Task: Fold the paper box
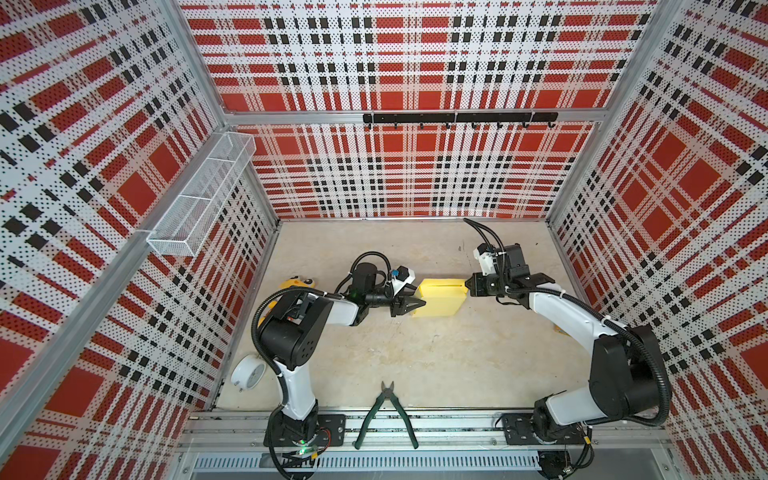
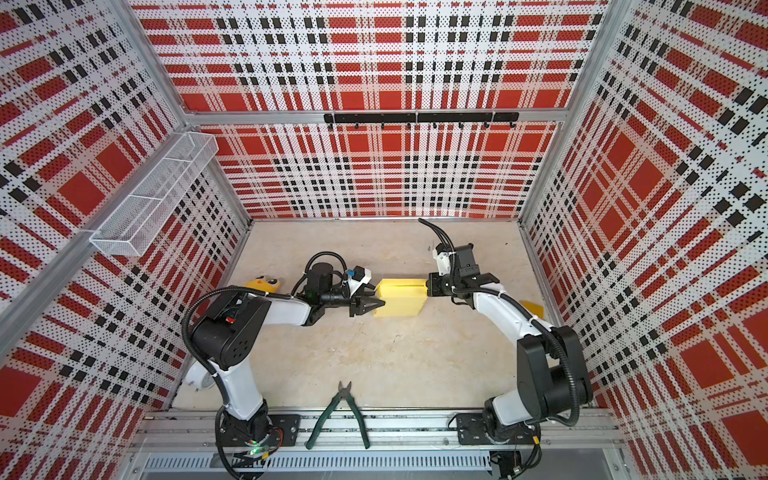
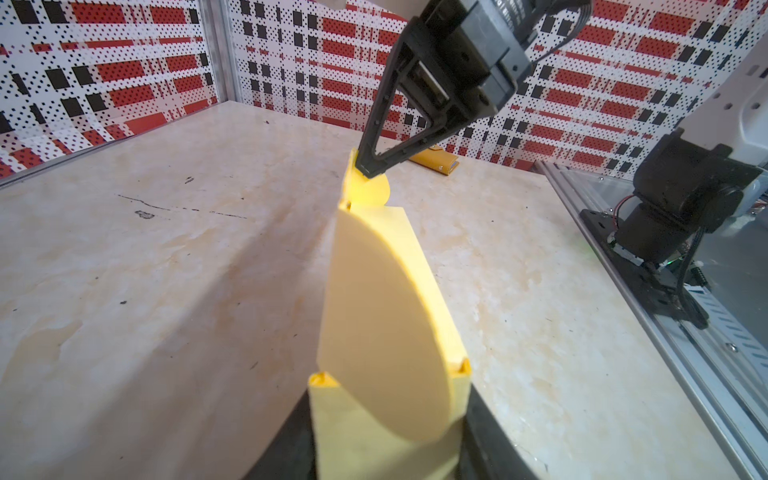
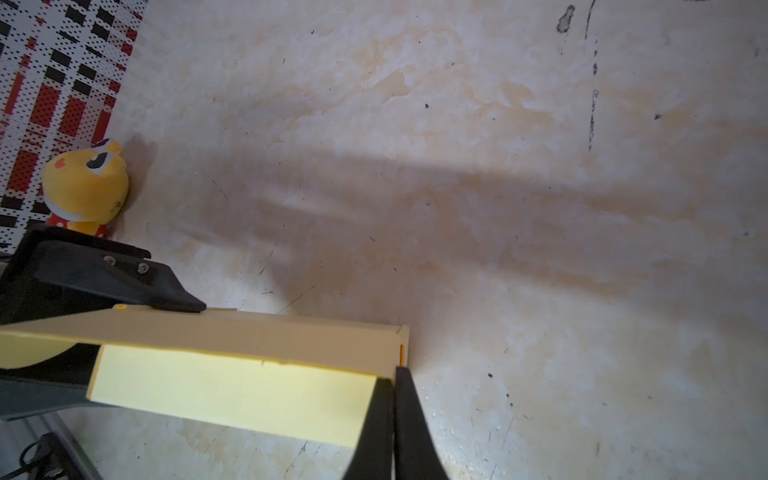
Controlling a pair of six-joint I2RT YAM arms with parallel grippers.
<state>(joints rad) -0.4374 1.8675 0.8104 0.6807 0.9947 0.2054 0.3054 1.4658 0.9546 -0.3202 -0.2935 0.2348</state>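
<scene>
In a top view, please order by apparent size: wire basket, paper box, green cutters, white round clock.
1. wire basket, though nearer the camera.
2. green cutters and paper box: about alike; cutters longer, box fuller.
3. white round clock.

The table has a beige, marbled top, stained and marked with dark scratches. A yellow plush toy sits on it against the left wall, a white round dial, perhaps a small clock, in the near left corner, and an orange-yellow flat piece near the right wall. Green-handled cutters lie across its front edge, and the paper box is over the middle.
</scene>
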